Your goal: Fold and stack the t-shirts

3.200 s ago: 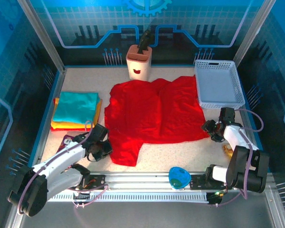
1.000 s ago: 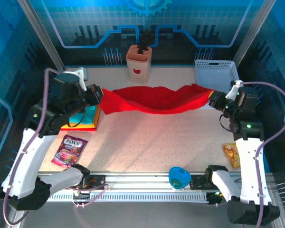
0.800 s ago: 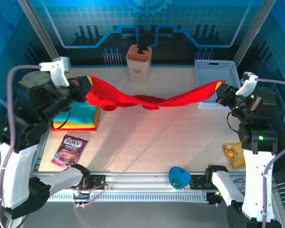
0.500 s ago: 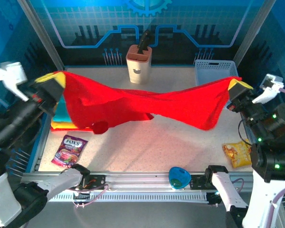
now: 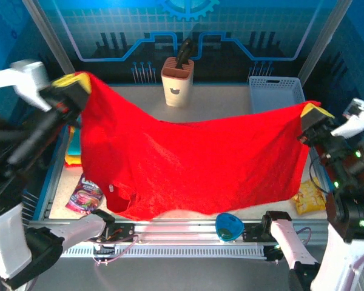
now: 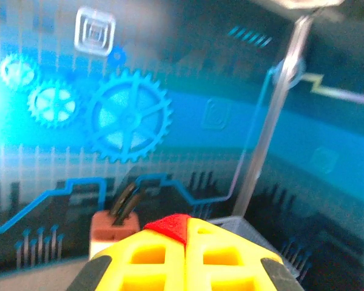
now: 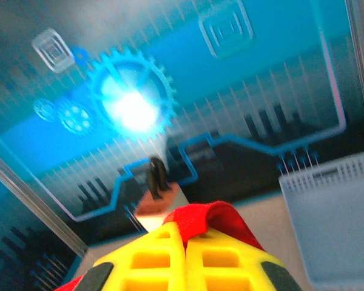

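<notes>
Blue-lit panels with gear graphics ring the cell, and over the speckled tabletop (image 5: 218, 104) the red t-shirt (image 5: 188, 163) is up in the air, spread like a banner between the two arms. The left fingers (image 5: 73, 83) are clenched on the upper left corner, and the left wrist view shows the left fingers (image 6: 191, 239) pressed tight together with a sliver of red cloth (image 6: 170, 223) peeking out at the tips. It's the same on the other side: the right fingers (image 5: 312, 111) are clamped on the upper right corner, and the right wrist view shows a fold of red (image 7: 209, 217) bunched over the right fingers (image 7: 179, 242). The left corner rides higher than the right, so the top edge slopes, and the lower hem droops over the near edge, close to the blue dish (image 5: 229, 225) and the candy bag (image 5: 85, 195). This looks like the shake-out before the lay-down. To do it well, I'd level the two corners, keep the cloth taut enough to kill the sag, carry it back over open tabletop, and let the hem touch first so the body unrolls flat. It should stay clear of the folded stack (image 5: 73, 151) at the left, the white basket (image 5: 276, 80) and the knife block (image 5: 177, 82), and neither side should let go until the cloth lies smooth.
</notes>
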{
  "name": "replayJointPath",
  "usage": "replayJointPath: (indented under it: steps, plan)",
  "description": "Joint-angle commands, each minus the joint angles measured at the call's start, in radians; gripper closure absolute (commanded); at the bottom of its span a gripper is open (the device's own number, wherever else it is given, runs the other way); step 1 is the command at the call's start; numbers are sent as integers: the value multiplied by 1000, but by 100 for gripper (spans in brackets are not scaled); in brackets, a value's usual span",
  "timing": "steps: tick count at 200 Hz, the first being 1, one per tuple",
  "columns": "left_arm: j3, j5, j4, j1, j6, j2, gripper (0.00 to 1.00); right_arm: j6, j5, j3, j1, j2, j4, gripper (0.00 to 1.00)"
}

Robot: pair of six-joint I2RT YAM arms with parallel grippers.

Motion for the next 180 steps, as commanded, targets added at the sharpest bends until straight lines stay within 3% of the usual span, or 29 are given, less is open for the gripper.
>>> replayJointPath:
  steps: [1, 18, 58, 92, 131, 180]
  plan:
    - [-175, -121, 114, 27, 66, 60, 100, 44, -61, -143, 13, 89, -24, 100]
    - [-307, -67, 185, 98, 23, 92, 100, 55, -101, -304, 17, 114, 62, 100]
    - [-522, -3, 334, 192, -47, 211, 100, 97, -21, -631, 72, 128, 310, 100]
    - [-569, 86, 429, 262, -107, 348, 100, 66, 29, -711, 105, 254, 449, 100]
    - [-564, 149, 499, 271, -149, 444, 100, 47, 54, -724, 90, 363, 599, 100]
    - [-630, 153, 511, 275, -176, 424, 100, 26, 4, -717, 64, 463, 649, 100]
